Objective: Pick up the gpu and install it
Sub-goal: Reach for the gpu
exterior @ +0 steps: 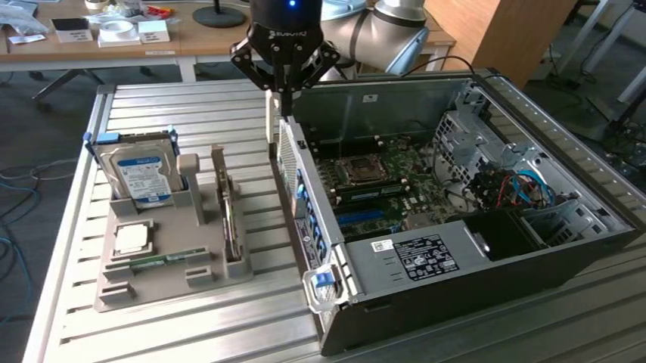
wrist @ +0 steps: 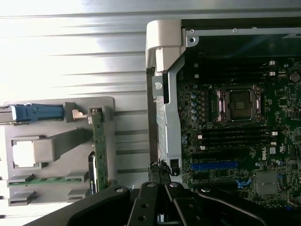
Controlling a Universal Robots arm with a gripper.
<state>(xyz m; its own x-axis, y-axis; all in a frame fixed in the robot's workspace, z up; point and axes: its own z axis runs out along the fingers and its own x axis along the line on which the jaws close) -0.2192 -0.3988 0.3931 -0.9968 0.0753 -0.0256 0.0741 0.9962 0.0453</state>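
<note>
Gripper [exterior: 286, 106] sits high over the open PC case [exterior: 525, 265], right above its near side wall, the one facing the parts holder. The fingers are pinched together and, as far as I can make out, there's nothing between them. From the wrist view the gripper [wrist: 160, 175] points straight down at that wall's edge, with the motherboard [wrist: 235, 141] spread out to one side of it.

The gpu [exterior: 230, 215] is not in hand. It stands on edge in a slot of the grey parts holder [exterior: 172, 283], on the exterior view's left of the case and well apart from the gripper. The wrist view catches the gpu [wrist: 97, 136] edge-on, a thin green strip with a dark block against one face.

On the same holder, the blue-labelled hard drive [exterior: 141, 175] stands upright at the far end, the CPU [exterior: 131, 239] lies flat, and a RAM stick [exterior: 166, 261] lies just beside it. Inside the case, the blue expansion slot [wrist: 214, 165] is bare, and so is the CPU socket [wrist: 237, 103]. Everything rests on a slatted metal table [exterior: 181, 106].
</note>
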